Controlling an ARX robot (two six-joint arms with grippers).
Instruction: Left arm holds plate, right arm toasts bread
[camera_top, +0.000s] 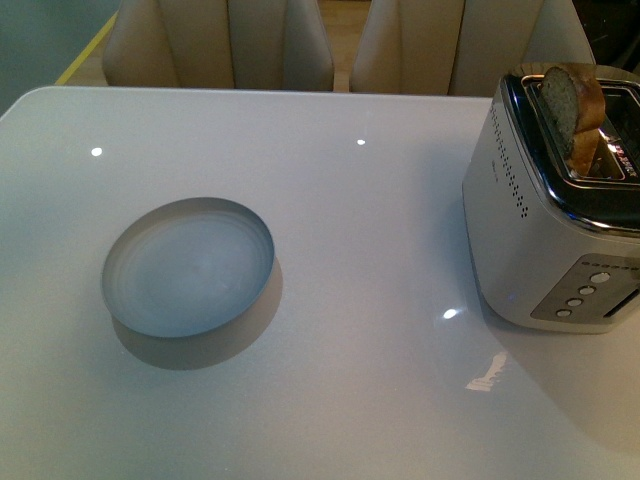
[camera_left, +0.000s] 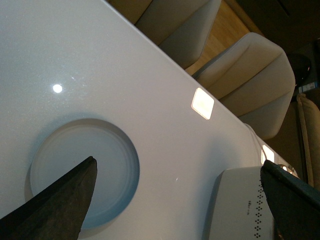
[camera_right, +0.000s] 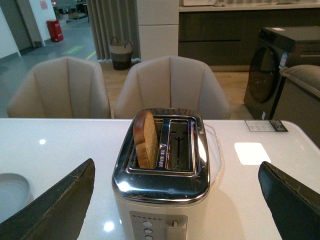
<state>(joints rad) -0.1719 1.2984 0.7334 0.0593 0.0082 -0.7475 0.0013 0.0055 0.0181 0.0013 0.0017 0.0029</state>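
Upright inside toaster (camera_top: 545, 230): tan bread (camera_top: 573, 105)

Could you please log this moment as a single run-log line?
bread: upright in toaster slot | plate: empty on table, unheld | left gripper: open above plate | right gripper: open, facing toaster

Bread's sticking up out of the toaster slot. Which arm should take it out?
Right, probably. The right gripper faces the toaster with open jaws, the bread straight ahead. The left gripper hangs open over the plate.
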